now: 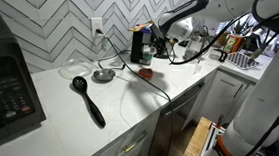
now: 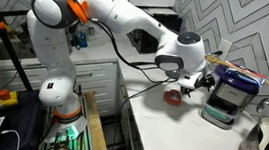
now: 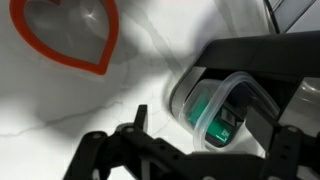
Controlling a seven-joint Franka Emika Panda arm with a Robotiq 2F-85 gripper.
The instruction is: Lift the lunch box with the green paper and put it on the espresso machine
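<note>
lunch box (image 3: 225, 108) between parted gripper (image 3: 210, 135) fingers

Clear box (image 3: 240, 100) over green paper (image 3: 212, 118); black machine (image 1: 139, 46), black ladle (image 1: 88, 99); white veined counter (image 1: 57, 110); grey herringbone tiles (image 1: 54, 21) at twelve o'clock.

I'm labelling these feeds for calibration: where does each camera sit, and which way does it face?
Exterior view: at the counter end by the black appliance, facing along it to the espresso machine; arm at right.
Exterior view: beside the base, facing past the arm to the hand and espresso machine.
Wrist view: looks down on the lunch box; fingers show.
Both exterior views share the arm and espresso machine.
</note>
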